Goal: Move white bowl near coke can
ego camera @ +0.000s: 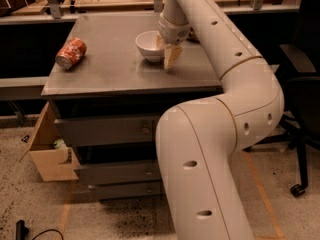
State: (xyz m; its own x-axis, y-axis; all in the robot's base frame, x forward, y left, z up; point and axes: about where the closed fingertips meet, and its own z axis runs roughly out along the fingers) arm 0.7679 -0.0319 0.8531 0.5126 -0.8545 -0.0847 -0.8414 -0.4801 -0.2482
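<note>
Workshop-style lab: grey drawer cabinet [110, 129], cluttered wooden workbench [115, 4], wheeled office chair [300, 84]; gripper [166, 49] at white bowl [148, 48] rim.

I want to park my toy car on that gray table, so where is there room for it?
There is bare tabletop between the coke can and the white bowl, and all along the front edge. It is crowded at the bowl, where the robot's hand is at its rim with the arm above.
</note>
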